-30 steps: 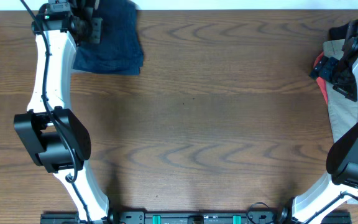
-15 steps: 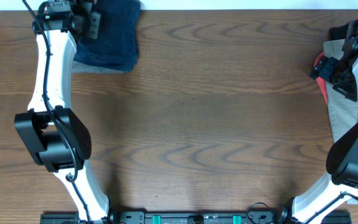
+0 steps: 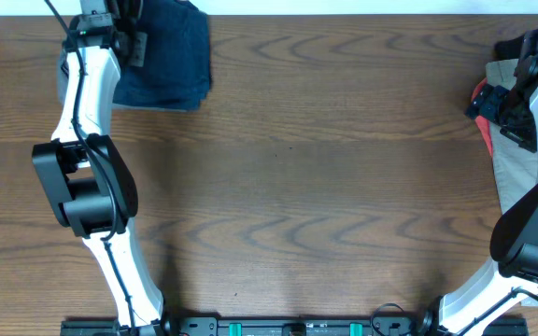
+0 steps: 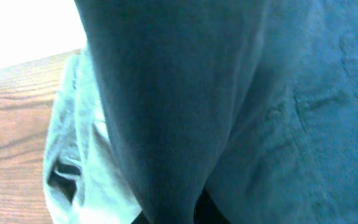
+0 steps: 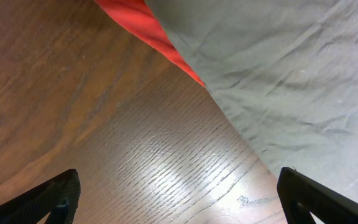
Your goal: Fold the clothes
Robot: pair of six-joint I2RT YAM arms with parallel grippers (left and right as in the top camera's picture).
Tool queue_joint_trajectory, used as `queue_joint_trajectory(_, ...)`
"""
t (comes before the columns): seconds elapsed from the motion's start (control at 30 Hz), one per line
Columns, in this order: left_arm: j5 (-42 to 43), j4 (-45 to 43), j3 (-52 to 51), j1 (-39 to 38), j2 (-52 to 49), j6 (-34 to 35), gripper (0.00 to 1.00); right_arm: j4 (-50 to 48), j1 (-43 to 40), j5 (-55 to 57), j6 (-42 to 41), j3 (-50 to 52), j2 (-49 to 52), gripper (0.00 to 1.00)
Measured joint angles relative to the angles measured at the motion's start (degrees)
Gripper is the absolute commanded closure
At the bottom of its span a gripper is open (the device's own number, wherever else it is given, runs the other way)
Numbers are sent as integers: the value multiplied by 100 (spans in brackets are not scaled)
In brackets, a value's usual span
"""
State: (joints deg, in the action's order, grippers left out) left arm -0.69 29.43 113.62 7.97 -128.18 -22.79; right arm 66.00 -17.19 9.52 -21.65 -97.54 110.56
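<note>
From above, the soft dark navy-blue fabric shorts are lying bunched at the far left corner of the brown wood-grain table. They are sitting on a sliver of pale grey cloth that is peeking out along their near edge. The left end effector is reaching over their left side, lowering the cloth it is holding to lay it down. The right end effector is hovering at the far right, over the edge of a grey-olive creased garment and a bright red strip of fabric. It is waiting well apart from the shorts.

In the left wrist view, navy cloth is filling nearly the whole picture. A thick fold is running down toward the bottom centre, where the fingers would be. The fingers are hiding behind it, but they are pressing together, and I judge they are pinching this fold. Pale grey cloth is showing beneath at the left.

In the right wrist view, the right end effector is holding its fingertips wide apart with only bare table between them. It is gripping nothing, with the red strip and grey-olive garment lying just beyond.
</note>
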Motion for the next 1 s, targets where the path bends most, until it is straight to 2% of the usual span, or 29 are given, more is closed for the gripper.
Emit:
queue_joint_trajectory(0.27, -15, -538, 0, 195, -48, 0, 94, 0, 0, 0, 0, 0, 0, 1)
queue_joint_trajectory(0.93, -118, -713, 0, 363, -566, 2, 92, 0, 0, 0, 0, 0, 0, 1)
queue_joint_trajectory(0.97, -146, -721, 0, 385, -570, 0, 77, 0, 0, 0, 0, 0, 0, 1)
queue_joint_trajectory(1.0, -186, -737, 0, 402, -570, -31, 46, 0, 0, 0, 0, 0, 0, 1)
